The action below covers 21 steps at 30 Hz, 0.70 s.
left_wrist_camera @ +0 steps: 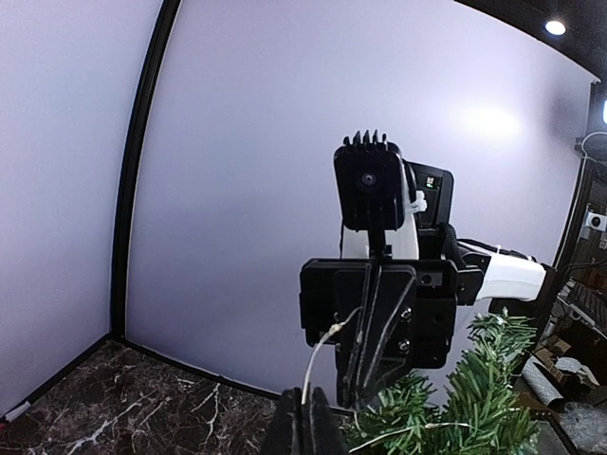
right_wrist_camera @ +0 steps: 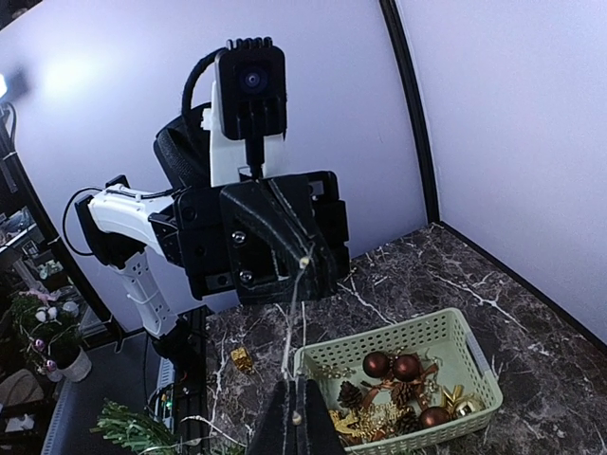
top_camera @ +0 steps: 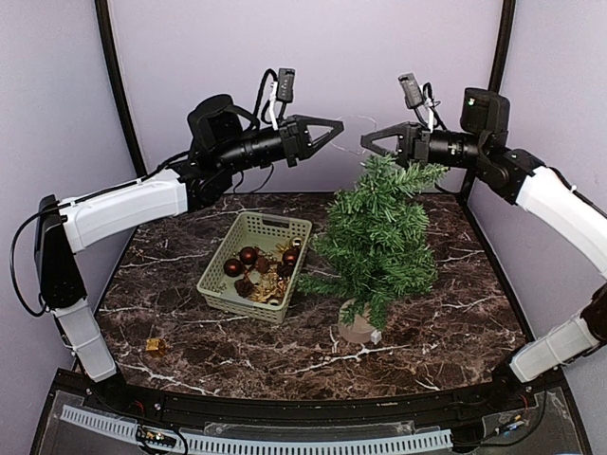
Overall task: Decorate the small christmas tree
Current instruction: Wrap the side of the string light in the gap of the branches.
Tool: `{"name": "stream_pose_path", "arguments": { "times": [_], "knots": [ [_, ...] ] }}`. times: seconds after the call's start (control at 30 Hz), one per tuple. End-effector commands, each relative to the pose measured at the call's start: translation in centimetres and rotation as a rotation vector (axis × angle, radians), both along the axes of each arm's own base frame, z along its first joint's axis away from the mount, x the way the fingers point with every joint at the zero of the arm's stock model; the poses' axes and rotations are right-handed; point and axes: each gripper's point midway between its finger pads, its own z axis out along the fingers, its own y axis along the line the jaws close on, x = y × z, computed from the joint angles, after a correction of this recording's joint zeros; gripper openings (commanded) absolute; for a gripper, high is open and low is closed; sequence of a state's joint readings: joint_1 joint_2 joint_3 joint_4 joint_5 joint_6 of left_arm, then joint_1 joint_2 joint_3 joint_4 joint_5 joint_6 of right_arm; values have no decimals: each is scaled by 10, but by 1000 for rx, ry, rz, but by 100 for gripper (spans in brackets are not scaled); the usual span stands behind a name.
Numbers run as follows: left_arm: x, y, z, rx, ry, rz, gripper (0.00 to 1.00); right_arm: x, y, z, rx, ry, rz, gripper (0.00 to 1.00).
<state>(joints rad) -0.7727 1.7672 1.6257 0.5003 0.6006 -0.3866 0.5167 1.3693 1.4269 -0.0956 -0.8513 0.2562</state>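
We see the left gripper (top_camera: 338,125) and the right gripper (top_camera: 366,144) high in the top middle of the frame, tips almost meeting. Both are pinched tight on one thin pale string (left_wrist_camera: 309,368). The small green christmas tree with bushy needles (top_camera: 377,242) stands on the dark marble surface (top_camera: 171,284), right of the middle, just beside a pale green plastic basket (top_camera: 220,268).

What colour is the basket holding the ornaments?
Pale green basket; it shows best in the top external view.
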Motion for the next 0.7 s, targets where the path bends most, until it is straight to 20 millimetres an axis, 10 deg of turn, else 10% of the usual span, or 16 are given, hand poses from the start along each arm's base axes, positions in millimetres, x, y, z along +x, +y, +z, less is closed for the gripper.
{"name": "stream_pose_path", "arguments": {
  "times": [0.0,0.1,0.23,0.4,0.67],
  "knots": [
    [-8,7,5,-13,-12,1,13,-2,-13,29,53,-80,-97,0],
    [-8,14,-4,10,1,41,53,5,-23,32,10,-86,-190,0],
    [-8,40,-19,53,28,169,74,9,-36,27,-57,-69,-281,0],
    [-26,74,-53,110,120,269,80,12,-45,16,-106,-45,-340,0],
    [-100,50,-87,139,274,104,73,16,-49,6,-116,-19,-375,0]
  ]
}}
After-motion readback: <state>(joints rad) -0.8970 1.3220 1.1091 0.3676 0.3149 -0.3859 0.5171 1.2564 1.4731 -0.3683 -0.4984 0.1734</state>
